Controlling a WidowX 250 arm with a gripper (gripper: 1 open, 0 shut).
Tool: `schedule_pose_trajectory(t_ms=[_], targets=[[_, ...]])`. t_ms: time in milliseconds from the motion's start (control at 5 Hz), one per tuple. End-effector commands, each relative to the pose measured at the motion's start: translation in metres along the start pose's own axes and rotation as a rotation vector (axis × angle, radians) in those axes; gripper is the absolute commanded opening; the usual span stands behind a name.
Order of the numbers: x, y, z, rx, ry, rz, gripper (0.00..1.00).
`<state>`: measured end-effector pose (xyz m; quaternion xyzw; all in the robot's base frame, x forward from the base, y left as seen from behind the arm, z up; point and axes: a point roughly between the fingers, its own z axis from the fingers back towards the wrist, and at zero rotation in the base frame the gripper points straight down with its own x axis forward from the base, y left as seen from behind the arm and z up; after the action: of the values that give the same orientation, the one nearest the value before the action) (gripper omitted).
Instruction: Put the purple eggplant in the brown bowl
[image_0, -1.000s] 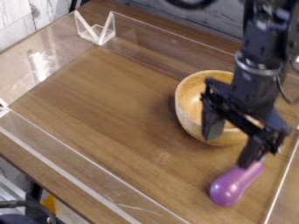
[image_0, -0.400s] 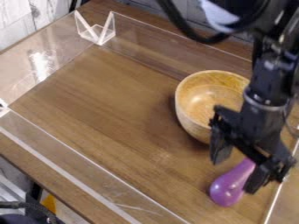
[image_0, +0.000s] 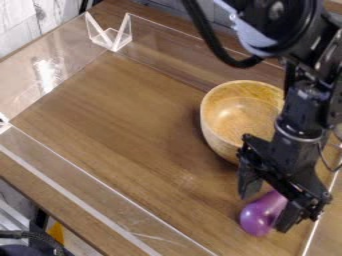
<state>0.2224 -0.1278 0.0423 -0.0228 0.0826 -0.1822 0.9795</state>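
Purple eggplant (image_0: 262, 213) under our claw (image_0: 283, 187).
We see the black claw spread wide, pointing down over the eggplant, which lies on the wooden worktop (image_0: 120, 110) just beside the brown bowl (image_0: 230, 118).

You're looking at a robot test bench, a lab setup: the wooden tabletop (image_0: 120, 110) is fenced by clear acrylic walls (image_0: 74, 195), a folded clear plastic stand (image_0: 110, 32) sits at the far left corner, and white tiled wall (image_0: 24, 22) shows beyond.
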Motion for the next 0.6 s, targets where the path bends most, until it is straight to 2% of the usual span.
schedule_pose_trajectory(t_ms=[0, 400], targets=[[0.004, 0.002, 0.005, -0.007, -0.026, 0.009, 0.0], [0.002, 0.003, 0.019, 0.002, -0.039, 0.002, 0.0]])
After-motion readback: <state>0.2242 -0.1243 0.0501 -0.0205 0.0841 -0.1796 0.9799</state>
